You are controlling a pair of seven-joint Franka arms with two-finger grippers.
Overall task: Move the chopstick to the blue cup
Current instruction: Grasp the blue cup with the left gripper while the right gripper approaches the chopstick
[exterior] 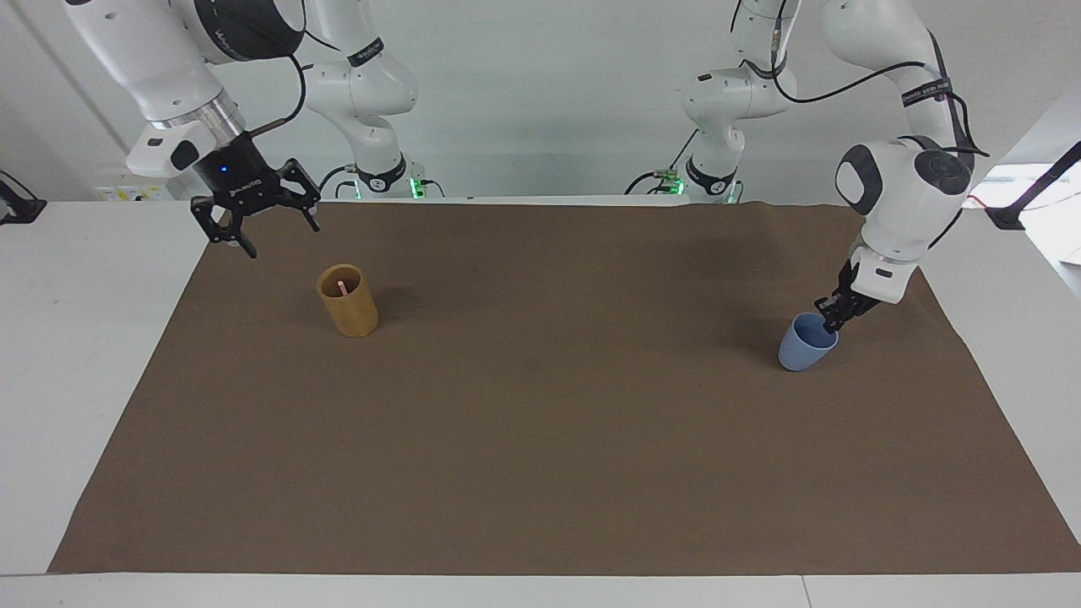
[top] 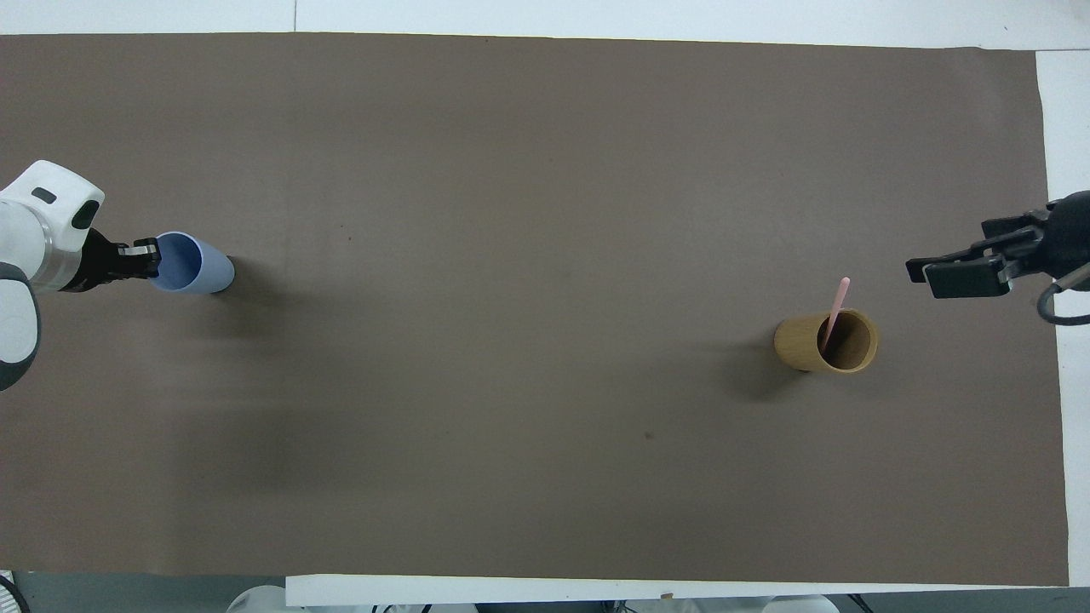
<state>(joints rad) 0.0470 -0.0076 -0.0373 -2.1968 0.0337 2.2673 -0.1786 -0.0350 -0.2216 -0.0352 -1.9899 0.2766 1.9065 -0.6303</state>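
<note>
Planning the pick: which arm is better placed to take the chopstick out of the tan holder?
Right. The right gripper hangs open just beside the tan holder, where the chopstick stands. The left gripper is shut on the blue cup rim at the table's other end.
</note>
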